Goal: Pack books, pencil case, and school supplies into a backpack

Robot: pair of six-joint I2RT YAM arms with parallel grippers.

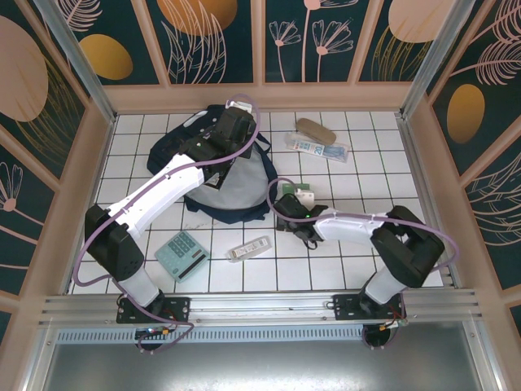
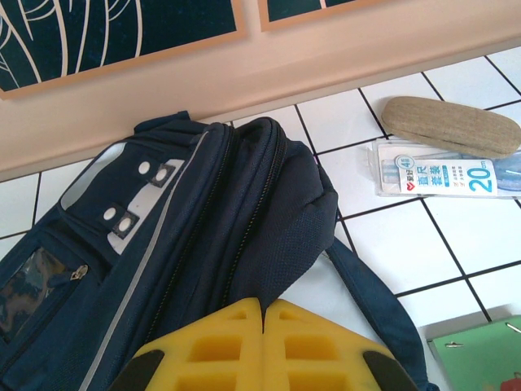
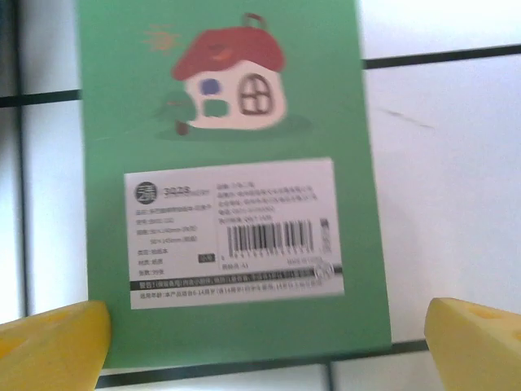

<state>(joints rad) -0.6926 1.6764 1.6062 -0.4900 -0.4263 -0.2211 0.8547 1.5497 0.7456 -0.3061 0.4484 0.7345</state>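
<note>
While the left end effector (image 2: 264, 330) hangs shut over the navy fabric backpack (image 2: 203, 212), the right end effector (image 3: 264, 342) gapes empty astride the small green book (image 3: 220, 98), its length pointing away across the tiled desk (image 3: 456, 163).

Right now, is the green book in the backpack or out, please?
Out: the green book lies flat on the tiles, beside the backpack.

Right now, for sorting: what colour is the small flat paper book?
The book is green; right wrist view.
</note>
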